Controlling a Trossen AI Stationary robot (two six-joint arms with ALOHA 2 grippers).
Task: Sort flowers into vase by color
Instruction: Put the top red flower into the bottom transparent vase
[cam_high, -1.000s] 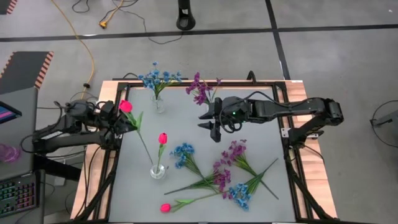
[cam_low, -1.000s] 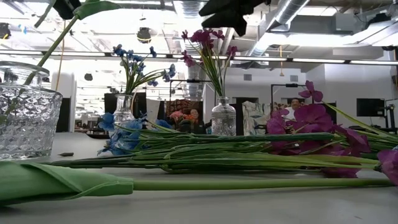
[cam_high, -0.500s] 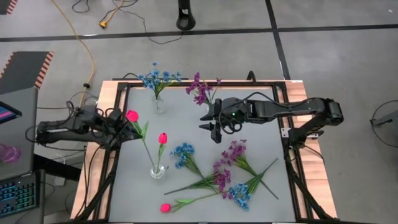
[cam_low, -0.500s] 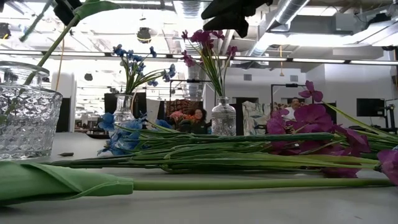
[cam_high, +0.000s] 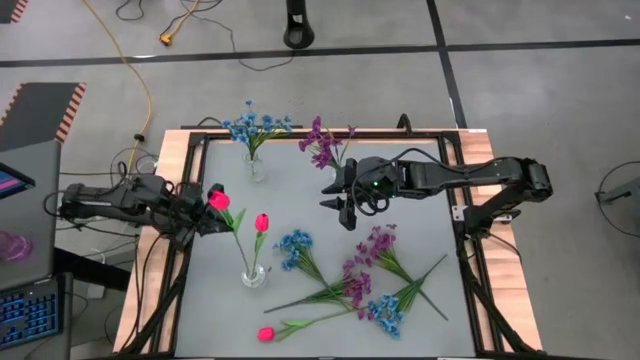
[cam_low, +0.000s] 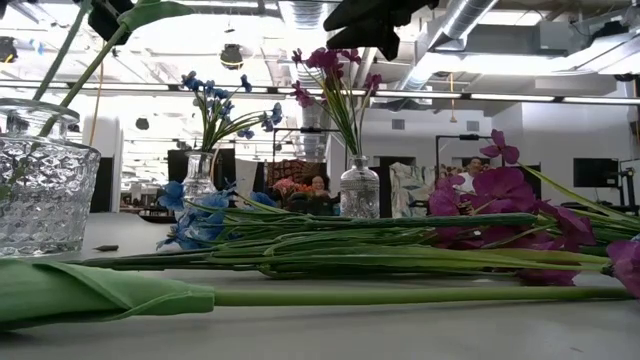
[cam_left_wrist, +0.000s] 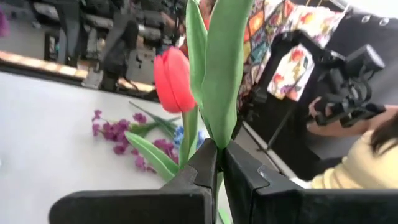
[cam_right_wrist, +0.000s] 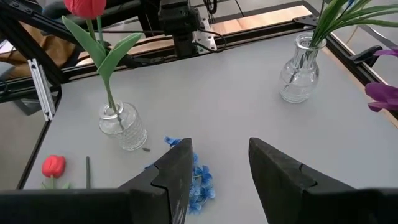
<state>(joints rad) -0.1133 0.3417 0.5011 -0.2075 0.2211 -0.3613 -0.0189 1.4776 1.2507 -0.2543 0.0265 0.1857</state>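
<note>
Three clear vases stand on the grey table; taking the tulip vase as landmark, the low view crops it at the picture's edge and shows both arms only as dark shapes overhead. The right end effector, jaws apart and empty, hovers up-right of that vase, loose blue and purple flowers lying just right of it. The left end effector, clamped on a pink-red tulip whose stalk slants down into that vase, has carried the bloom nearer the vase than a second ago; only the left wrist view shows its fingers pinching the stalk.

Pink-red tulip buds on green stalks, blue clustered blooms, purple clustered blooms, clear patterned glass vase, pale grey surface, black fingers
</note>
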